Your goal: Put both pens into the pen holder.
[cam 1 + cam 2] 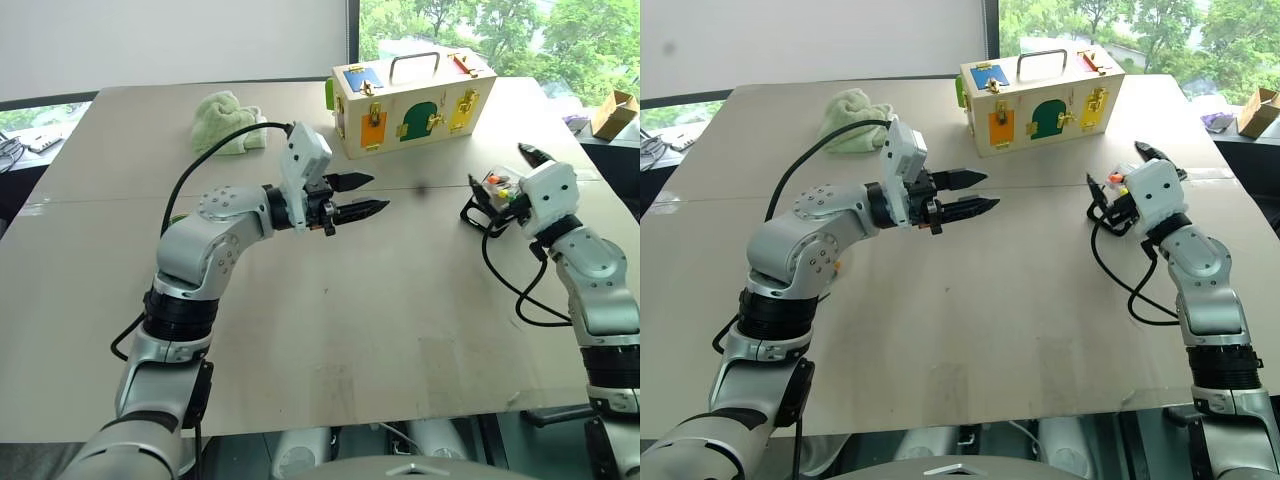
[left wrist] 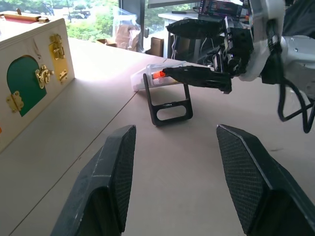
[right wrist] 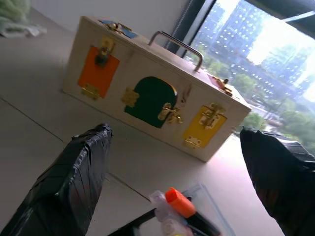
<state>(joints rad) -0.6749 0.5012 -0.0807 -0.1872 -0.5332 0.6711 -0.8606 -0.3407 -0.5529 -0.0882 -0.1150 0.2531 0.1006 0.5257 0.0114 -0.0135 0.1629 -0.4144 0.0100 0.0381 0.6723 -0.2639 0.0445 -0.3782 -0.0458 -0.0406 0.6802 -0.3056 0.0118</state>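
Right gripper (image 3: 172,162) jaws wide, empty, over pen holder (image 2: 167,101); orange-capped pen (image 3: 179,201) apparently inside. Left gripper (image 1: 352,196) half-open, empty.

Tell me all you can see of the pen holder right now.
The pen holder is a small black frame propped tilted on the table on a looped black leg, with a clear plastic top showing orange, yellow and green bits. The right gripper stands open around it; contact cannot be told.

Head eyes overlook table (image 1: 330,330); wrist cameras skim it closely.
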